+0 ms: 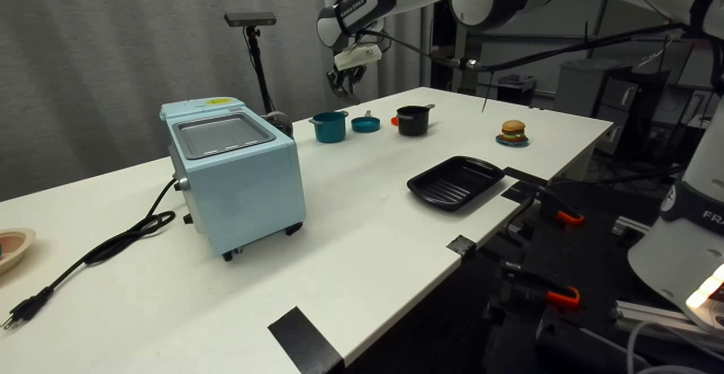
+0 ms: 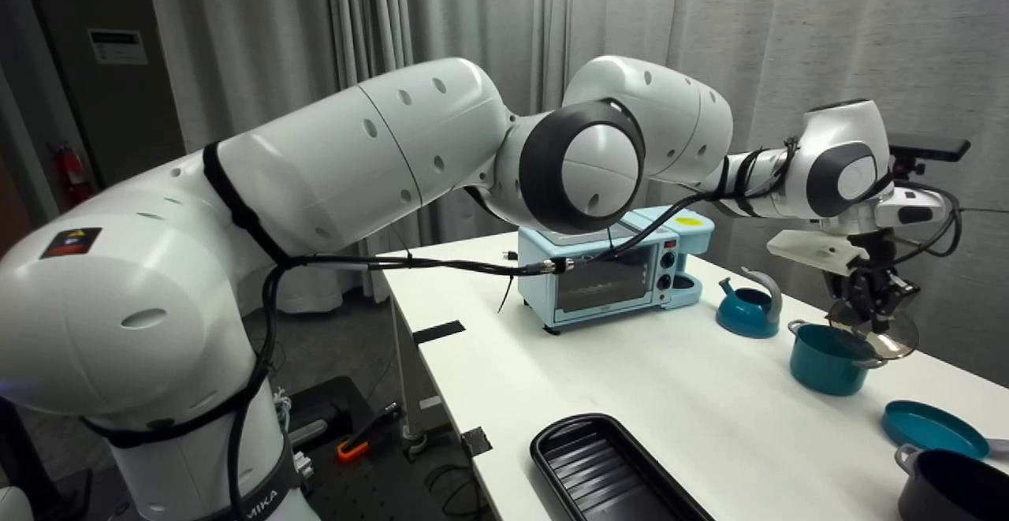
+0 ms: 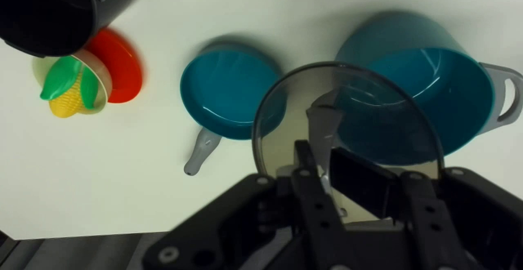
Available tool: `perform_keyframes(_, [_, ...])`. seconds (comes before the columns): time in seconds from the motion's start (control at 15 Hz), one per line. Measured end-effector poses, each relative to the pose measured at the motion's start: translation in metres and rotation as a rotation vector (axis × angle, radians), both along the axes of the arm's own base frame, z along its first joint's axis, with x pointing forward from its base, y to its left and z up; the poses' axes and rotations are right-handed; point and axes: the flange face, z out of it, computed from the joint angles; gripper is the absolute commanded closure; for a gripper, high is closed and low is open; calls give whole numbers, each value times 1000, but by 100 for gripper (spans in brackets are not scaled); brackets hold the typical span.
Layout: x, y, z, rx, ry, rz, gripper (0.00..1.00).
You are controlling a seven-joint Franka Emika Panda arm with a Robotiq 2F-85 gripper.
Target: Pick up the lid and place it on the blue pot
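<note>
The lid is a clear round disc with a dark rim, seen in the wrist view [image 3: 392, 131] and in both exterior views [image 1: 346, 97] [image 2: 900, 340]. My gripper [image 3: 318, 151] is shut on the lid's grey handle and holds it tilted above the table; it also shows in both exterior views [image 1: 345, 80] [image 2: 875, 316]. The blue pot is teal with two grey handles and stands upright and uncovered, in the wrist view [image 3: 457, 102] and in both exterior views [image 1: 330, 129] [image 2: 826, 365]. In the wrist view the lid overlaps the pot's left part and hides its left handle.
A shallow teal pan [image 3: 233, 86] sits beside the blue pot. A dark pot [image 1: 413, 121], a red dish [image 3: 118, 65] and a toy corn [image 3: 67, 98] lie beyond it. A teal kettle [image 2: 745, 314], a pale blue oven [image 1: 254, 198], a black tray [image 1: 447, 184] and a burger [image 1: 513, 129] also stand on the table.
</note>
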Motion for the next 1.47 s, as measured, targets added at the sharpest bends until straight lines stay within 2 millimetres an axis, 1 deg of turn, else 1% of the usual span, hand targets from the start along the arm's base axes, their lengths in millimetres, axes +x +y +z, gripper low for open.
perform_keyframes(0.27, [1, -8, -1, -5, -17, -6, 82])
perform_keyframes(0.6, [1, -8, 0, -6, -22, -5, 82])
perform_keyframes(0.67, [1, -8, 0, -6, -22, -5, 96])
perform_keyframes(0.8, [2, -7, -1, -6, -21, -4, 96])
perform_keyframes(0.93, [4, 1, -2, -5, -19, 6, 96])
perform_keyframes(1.0, [6, 9, -2, -5, -20, 16, 96])
perform_keyframes(1.2, [16, 43, -1, -6, -26, 60, 96])
perform_keyframes(1.27, [18, 50, -1, -6, -26, 72, 96])
perform_keyframes(1.33, [19, 52, -1, -8, -25, 78, 96])
perform_keyframes(1.47, [16, 42, -4, -15, -17, 76, 96])
